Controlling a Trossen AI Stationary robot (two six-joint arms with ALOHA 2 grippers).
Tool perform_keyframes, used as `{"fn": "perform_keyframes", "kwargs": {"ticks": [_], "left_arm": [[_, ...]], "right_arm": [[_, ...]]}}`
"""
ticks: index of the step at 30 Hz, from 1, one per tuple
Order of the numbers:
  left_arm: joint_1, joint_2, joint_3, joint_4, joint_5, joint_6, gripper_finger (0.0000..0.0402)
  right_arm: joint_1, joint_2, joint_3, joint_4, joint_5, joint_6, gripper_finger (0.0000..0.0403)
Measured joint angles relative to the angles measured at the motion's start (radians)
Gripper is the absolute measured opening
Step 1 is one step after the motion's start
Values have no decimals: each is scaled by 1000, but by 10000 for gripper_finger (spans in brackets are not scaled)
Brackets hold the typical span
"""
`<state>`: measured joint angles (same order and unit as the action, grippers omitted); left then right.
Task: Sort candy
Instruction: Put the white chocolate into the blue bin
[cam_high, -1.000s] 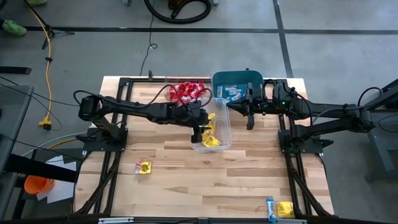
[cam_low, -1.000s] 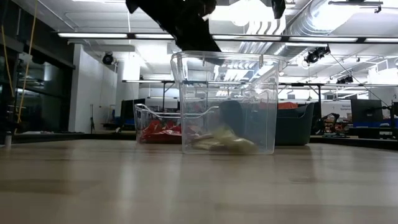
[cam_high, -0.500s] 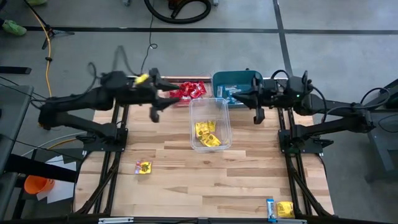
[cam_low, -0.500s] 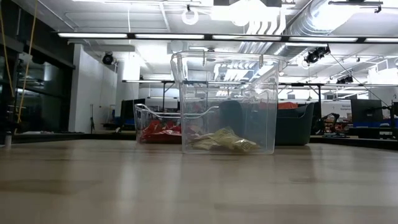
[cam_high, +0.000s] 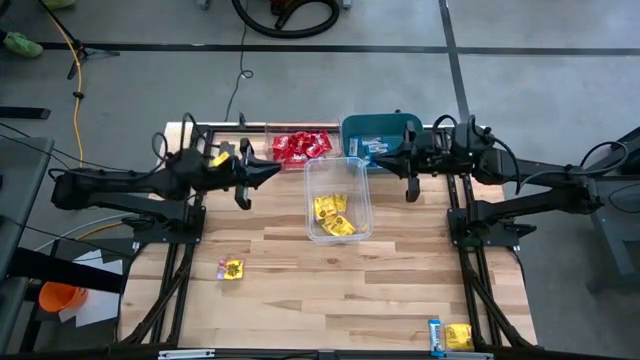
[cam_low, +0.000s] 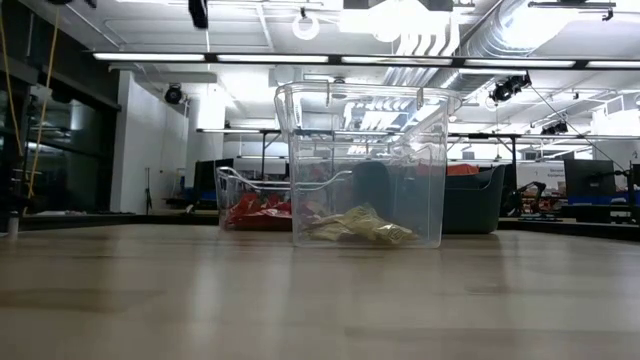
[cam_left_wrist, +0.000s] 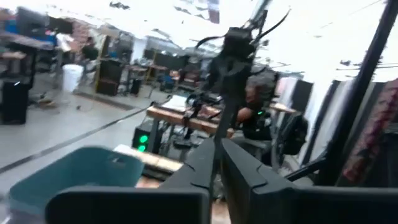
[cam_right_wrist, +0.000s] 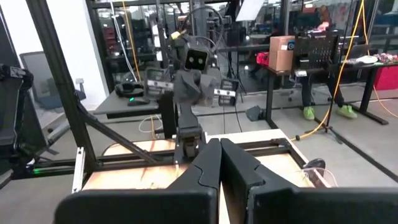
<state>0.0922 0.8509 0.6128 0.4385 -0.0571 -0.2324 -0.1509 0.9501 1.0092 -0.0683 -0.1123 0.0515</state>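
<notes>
While both of your arms hang raised above the far half of the pale wooden slatted table (cam_high: 300, 260), loose sweets lie at its near edge: a yellow wrapped packet (cam_high: 459, 336) touching a light blue one (cam_high: 436, 336) at the near right corner, and a lone yellow packet (cam_high: 231, 268) farther in on the left, well apart from them. At mid-table you have the tall clear plastic tub (cam_high: 338, 200), upright, with a small heap of yellow wrapped candy (cam_high: 333, 213) on its floor; the low view shows the same heap (cam_low: 360, 227) behind the tub's front wall. Beyond it, at the far edge, a lower clear tub (cam_low: 235, 190) holds red wrapped candy (cam_high: 303, 146), and beside that on the right the teal plastic bin (cam_high: 380, 127) holds light blue pieces (cam_high: 377, 150). Your left gripper (cam_high: 243, 186) hangs over the far left of the table, near the red candy's tub, its dark fingers (cam_left_wrist: 249, 174) pressed together with nothing between them. Your right gripper (cam_high: 411, 183) hovers over the near right part of the teal bin, its fingers (cam_right_wrist: 239, 162) likewise closed and empty. Past the table you can see a workshop with desks, black frames and blurred people.
</notes>
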Motion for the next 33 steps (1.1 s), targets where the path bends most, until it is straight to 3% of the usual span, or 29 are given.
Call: {"fn": "perform_keyframes", "kwargs": {"ticks": [5,15,19,24,27,33], "left_arm": [[12,0,-33,5,-31,-10,6],[46,2,-33,-16,20,-2,0],[46,2,-34,-23,20,13,0],[46,2,-34,-24,19,27,0],[46,2,-34,-26,13,49,0],[46,2,-34,-39,12,51,0]], "right_arm": [[0,0,0,-4,0,0,0],[0,6,-2,-3,11,1,0],[-4,57,-8,43,58,120,0],[-1,147,28,27,-4,259,7],[12,205,99,-123,-89,349,36],[117,286,261,-677,-133,471,125]]}}
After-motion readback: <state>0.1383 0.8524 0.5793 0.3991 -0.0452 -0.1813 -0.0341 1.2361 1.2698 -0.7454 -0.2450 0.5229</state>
